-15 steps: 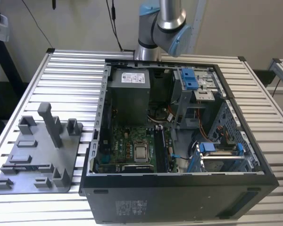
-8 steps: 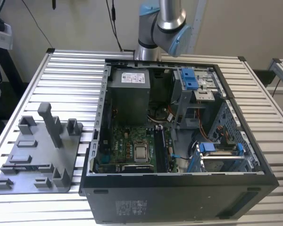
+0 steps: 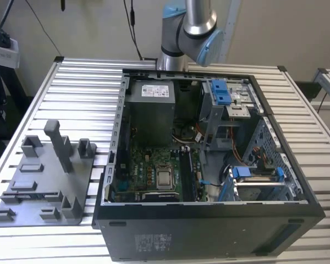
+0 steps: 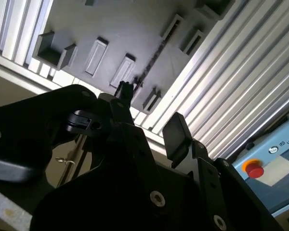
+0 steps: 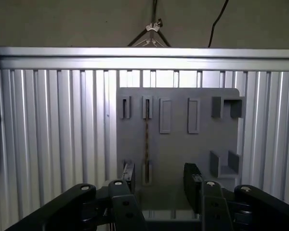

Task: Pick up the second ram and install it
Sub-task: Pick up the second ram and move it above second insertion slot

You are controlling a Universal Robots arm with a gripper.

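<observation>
Second ram is standing on its thin edge in the grey plastic tray, bridging two narrow slots and showing as a dark line in the first wrist view. The jaws are hanging wide apart with nothing between them, above the tray and not touching it. In that view the ram's line is running toward their gap, nearer one side than the other. In the second wrist view the ram is lying well beyond the dark tips. Rectangular pockets are flanking the strip on the tray, and grey upright posts are rising from it in the exterior view. The tray is resting on the slatted aluminium counter. To the exterior view's right, an open computer case is lying on its side, showing its motherboard, power supply and blue drive brackets. The arm is rising behind the case. A red button is sitting beyond the counter edge.
</observation>
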